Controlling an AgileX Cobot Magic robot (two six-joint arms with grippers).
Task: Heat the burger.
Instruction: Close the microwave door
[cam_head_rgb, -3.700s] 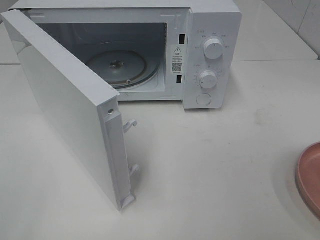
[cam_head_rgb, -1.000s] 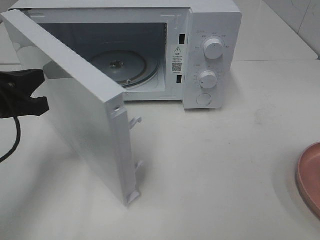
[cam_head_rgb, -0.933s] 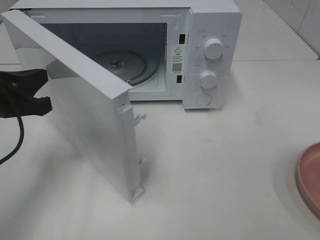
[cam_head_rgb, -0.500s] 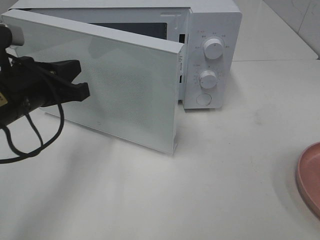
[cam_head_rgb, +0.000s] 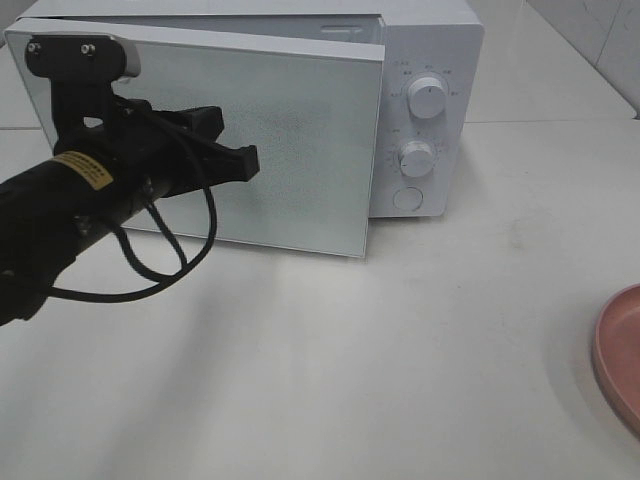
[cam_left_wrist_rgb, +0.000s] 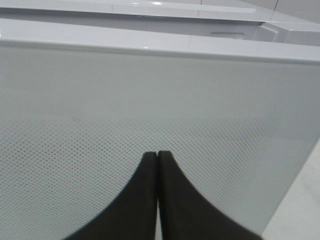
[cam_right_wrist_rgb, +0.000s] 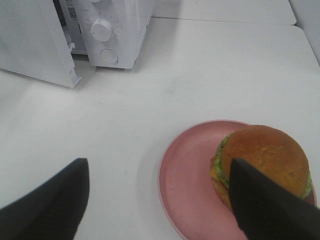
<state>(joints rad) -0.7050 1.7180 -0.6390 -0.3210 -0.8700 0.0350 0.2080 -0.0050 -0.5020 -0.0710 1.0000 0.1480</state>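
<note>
You had one microwave (cam_head_rgb: 425, 110) on the white table (cam_head_rgb: 400, 380), its single door (cam_head_rgb: 290, 140) swung most of the way toward the body but not latched; from the right wrist camera the door's free edge stood clear of the front panel; two round knobs (cam_head_rgb: 428, 98) sat one above the other on that panel, with one round button (cam_head_rgb: 407, 199) beneath them. Your left gripper (cam_head_rgb: 240, 160) had its two black fingers (cam_left_wrist_rgb: 150, 200) pressed together, holding nothing, with the tips right at the door's outer perforated face; whether they actually touched it you could not tell from the wrist camera. Your right gripper (cam_right_wrist_rgb: 160, 200) hung with its two fingers spread wide apart and empty, above the table and over the near side of the plate. There was one burger (cam_right_wrist_rgb: 262, 162), and it sat on the one pink plate (cam_right_wrist_rgb: 187, 185), toward the plate's far side from the microwave; plate and burger were well apart from the microwave, at the table's right edge in the high camera, where only the plate's rim showed.
</note>
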